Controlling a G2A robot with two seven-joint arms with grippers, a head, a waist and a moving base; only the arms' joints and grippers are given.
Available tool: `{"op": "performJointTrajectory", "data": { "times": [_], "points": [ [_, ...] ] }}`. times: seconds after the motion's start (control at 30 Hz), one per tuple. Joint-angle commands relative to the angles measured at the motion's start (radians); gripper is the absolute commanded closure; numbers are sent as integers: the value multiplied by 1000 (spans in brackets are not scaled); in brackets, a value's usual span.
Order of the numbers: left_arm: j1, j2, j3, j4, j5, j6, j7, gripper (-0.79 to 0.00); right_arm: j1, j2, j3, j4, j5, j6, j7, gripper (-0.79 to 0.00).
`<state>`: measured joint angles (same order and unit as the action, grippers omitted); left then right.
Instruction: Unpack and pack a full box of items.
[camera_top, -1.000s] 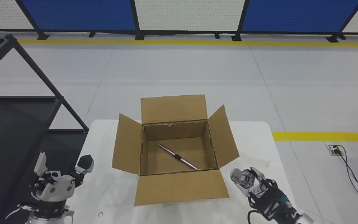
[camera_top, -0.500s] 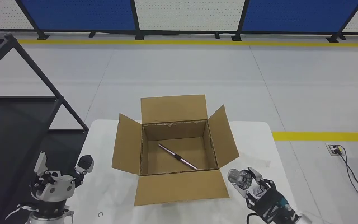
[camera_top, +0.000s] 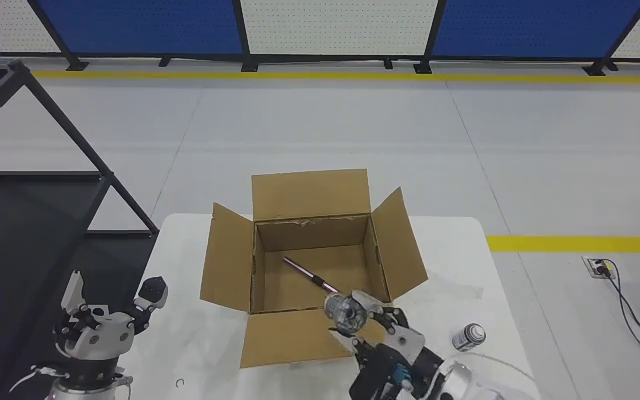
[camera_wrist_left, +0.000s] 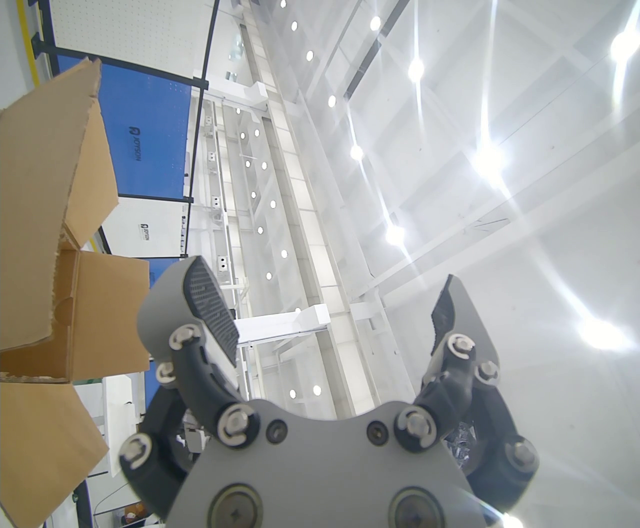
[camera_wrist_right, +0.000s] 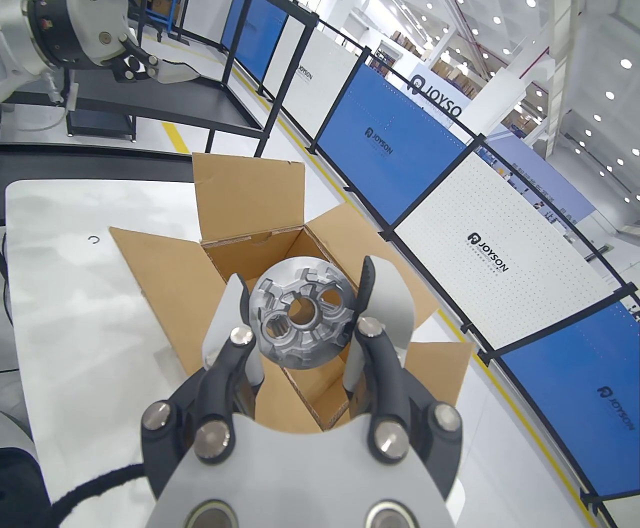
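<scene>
Table (camera_top: 185, 305) | we are seeing the open cardboard box (camera_top: 310, 194) sitting mid-table | right claw (camera_wrist_right: 304, 295) is clamping a metal wheel (camera_wrist_right: 292, 327) over the box's near edge | left claw (camera_wrist_left: 330, 310) is gaping wide, empty, at the table's left corner | thin rod (camera_top: 312, 274) is lying inside the box

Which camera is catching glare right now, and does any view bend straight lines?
Left wrist view: bright ceiling lamps flare into star streaks behind the open left gripper. Right wrist view: the blue and white fence panels bow in a curve, a lens effect; the round grey metal hub in the right gripper is evenly lit. Top view: even light on the brown cardboard box, no glare.
</scene>
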<state>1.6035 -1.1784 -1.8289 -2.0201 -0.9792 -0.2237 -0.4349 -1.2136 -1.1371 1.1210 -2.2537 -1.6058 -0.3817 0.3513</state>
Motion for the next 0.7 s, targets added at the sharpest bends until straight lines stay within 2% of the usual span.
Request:
{"op": "performJointTrajectory", "data": {
  "times": [0.0,0.2,0.23,0.3,0.67],
  "points": [
    [0,0,0,0,0,0,0,-785,110,-20,-84,76,6,57,56,0],
    [0,0,0,0,0,0,0,-785,376,-98,-283,339,79,201,133,0],
    [0,0,0,0,0,0,0,-785,403,-112,-302,377,102,252,137,0],
    [0,0,0,0,0,0,0,-785,424,-125,-326,403,138,271,133,0],
    [0,0,0,0,0,0,0,-785,424,-125,-326,403,138,271,133,0]
  ]
}}
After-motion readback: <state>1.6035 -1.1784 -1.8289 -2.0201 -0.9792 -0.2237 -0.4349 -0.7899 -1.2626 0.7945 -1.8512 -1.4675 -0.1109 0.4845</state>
